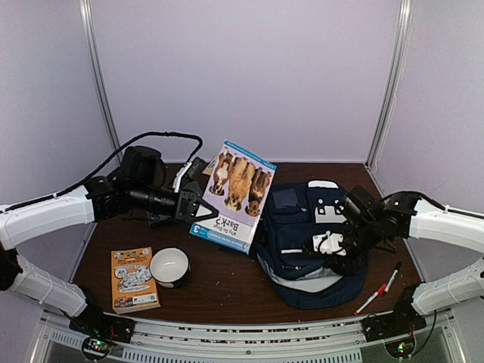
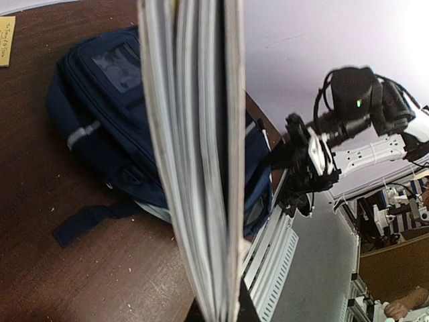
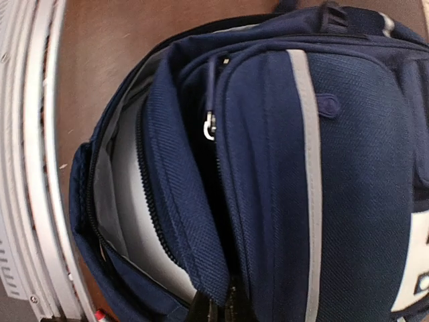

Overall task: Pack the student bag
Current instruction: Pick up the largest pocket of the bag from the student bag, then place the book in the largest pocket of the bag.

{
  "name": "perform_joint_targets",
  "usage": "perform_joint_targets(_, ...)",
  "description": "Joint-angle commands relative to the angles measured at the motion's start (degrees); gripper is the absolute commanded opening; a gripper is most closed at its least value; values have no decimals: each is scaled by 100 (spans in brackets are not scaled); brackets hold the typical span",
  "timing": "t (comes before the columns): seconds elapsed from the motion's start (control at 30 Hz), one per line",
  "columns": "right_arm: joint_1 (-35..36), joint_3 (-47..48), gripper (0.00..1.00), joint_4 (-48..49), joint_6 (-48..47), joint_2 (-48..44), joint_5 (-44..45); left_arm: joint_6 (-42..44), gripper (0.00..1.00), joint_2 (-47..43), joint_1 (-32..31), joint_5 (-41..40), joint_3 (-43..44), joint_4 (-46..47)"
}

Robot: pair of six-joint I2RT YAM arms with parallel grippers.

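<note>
Navy student bag with white stripes, centre right, blue book cover with brown dogs, my left pincer black, orange booklet lower left.

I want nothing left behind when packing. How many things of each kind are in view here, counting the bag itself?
Bags: 1, student bag
Books: 2, dog book, orange book
Pens: 2, near pen, far pen
Cups: 1, white cup
Total: 6

student bag mouth open, book beside
</note>
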Motion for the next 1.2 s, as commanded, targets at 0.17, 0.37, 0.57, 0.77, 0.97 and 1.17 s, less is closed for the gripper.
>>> perform_joint_targets(0.17, -1947, 2162, 0, 1124, 1377, 1617, -542, -239, 0, -296, -61, 731, -597, 1297)
perform_joint_targets(0.37, -1990, 2345, 0, 1264, 1881, 983, -889, -449, 0, 35, -604, 1092, -754, 1907)
perform_joint_targets(0.57, -1985, 2602, 0, 1211, 2089, 683, -680, -1084, 0, 1083, -1121, 1559, -518, 3192)
perform_joint_targets(0.77, -1980, 3244, 0, 1295, 2358, 1023, -679, -2306, 0, 2457, -1339, 1790, -180, 4967)
perform_joint_targets(0.97, -1931, 3602, 0, 1386, 2538, 1177, -943, -2670, 0, 3403, -1331, 1457, 396, 4947)
perform_joint_targets(1.17, -1793, 3204, 0, 1440, 2376, 796, -1077, -3389, 0, 4175, -1005, 996, 1248, 5036)
